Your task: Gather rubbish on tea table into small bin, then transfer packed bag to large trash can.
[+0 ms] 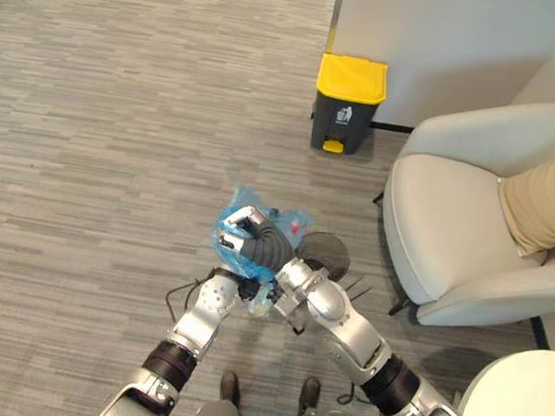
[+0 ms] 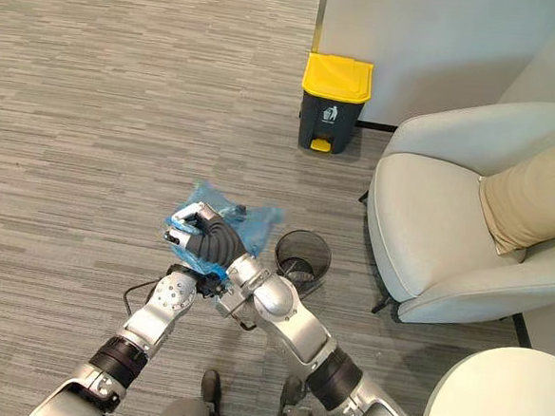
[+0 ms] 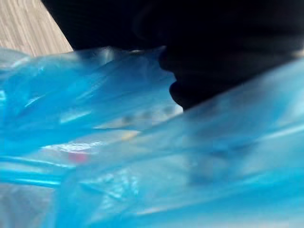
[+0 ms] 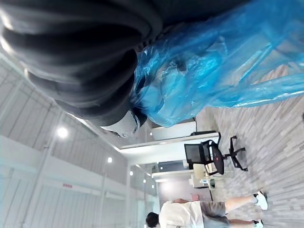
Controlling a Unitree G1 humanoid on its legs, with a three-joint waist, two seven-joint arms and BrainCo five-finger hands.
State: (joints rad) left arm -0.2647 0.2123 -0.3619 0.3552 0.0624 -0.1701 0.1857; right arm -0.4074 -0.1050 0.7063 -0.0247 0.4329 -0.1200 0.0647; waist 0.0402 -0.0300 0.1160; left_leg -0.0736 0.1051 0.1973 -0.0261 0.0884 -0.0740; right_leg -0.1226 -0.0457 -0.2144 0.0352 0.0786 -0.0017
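Note:
A blue plastic bag [image 1: 292, 219] with rubbish in it hangs above the carpet, just left of the small dark mesh bin [image 1: 330, 254]. My right hand [image 1: 241, 226] has its fingers curled round the bag's gathered top; the bag [image 4: 213, 61] bulges past its dark cover in the right wrist view. My left hand [image 1: 251, 290] sits right under the bag, its fingers hidden by the plastic, and the bag [image 3: 118, 118] presses close in the left wrist view. The large trash can [image 1: 349, 103], dark with a yellow lid, stands shut against the wall farther ahead.
A light grey armchair [image 1: 447, 229] with a beige cushion [image 1: 545, 198] stands to the right of the bin. A round white table edge [image 1: 521, 401] shows at the lower right. A person [image 4: 190, 213] and an office chair [image 4: 209, 154] appear far off in the right wrist view.

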